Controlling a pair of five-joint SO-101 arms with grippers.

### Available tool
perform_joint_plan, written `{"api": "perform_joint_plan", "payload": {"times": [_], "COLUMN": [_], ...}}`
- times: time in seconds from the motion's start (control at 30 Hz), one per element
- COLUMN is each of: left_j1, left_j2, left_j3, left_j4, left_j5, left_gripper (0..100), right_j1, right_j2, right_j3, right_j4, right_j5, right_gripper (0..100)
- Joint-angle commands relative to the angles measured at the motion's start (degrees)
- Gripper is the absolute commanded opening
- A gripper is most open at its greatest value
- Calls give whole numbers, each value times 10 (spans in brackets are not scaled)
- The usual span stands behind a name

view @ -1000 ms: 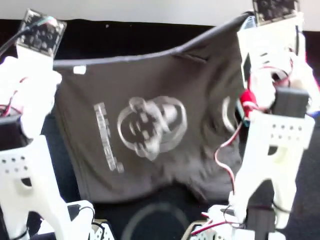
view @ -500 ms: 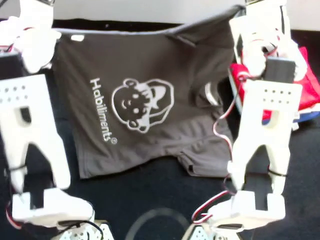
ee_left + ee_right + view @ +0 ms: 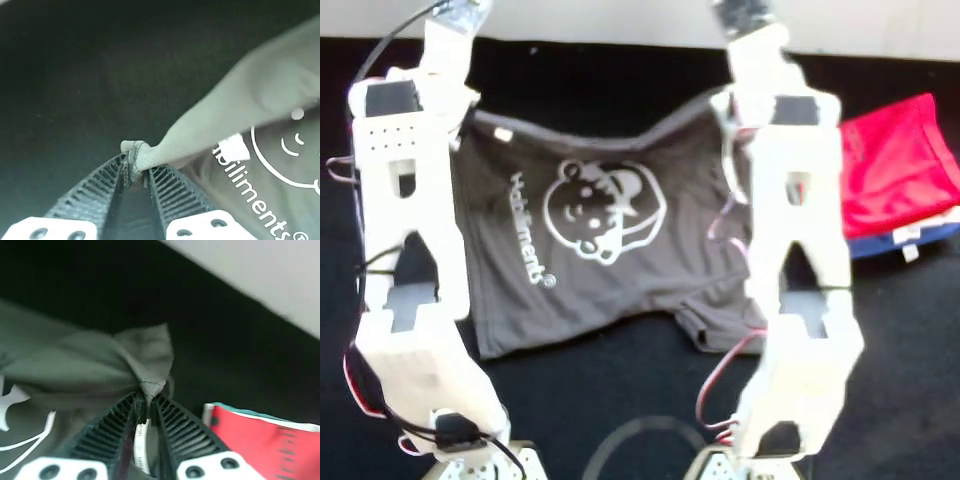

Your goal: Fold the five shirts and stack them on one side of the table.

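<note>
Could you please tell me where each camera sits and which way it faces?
High view: fixed above the table, looking down on the grey shirt, red shirt, left arm and right arm.
Left wrist view: on the left wrist, looking along the left tool, shut on a grey shirt corner.
Right wrist view: on the right wrist, looking along the right tool, shut on another corner.
Shared: all show the grey shirt.

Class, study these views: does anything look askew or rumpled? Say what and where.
The grey shirt lies askew: its hem slants, and the lower corner nearer the red shirt is bunched. Its top edge sags between the left gripper and right gripper, each pinching a corner.
</note>
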Motion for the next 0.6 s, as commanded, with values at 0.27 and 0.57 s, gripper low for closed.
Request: {"api": "perform_joint_plan", "payload": {"times": [0.27,0.57], "left_j1": [10,8], "left_j2": [130,143], "left_j3": [-24,-27], "left_j4": [98,109], "left_j5": [-4,-3], "left_gripper": [9,9], "right_j1": [-14,40], "right_j2": [119,77], "right_j3": [-32,-50], "right_j4": [49,78], "right_j5": [-5,-5], "right_gripper": [5,5]}}
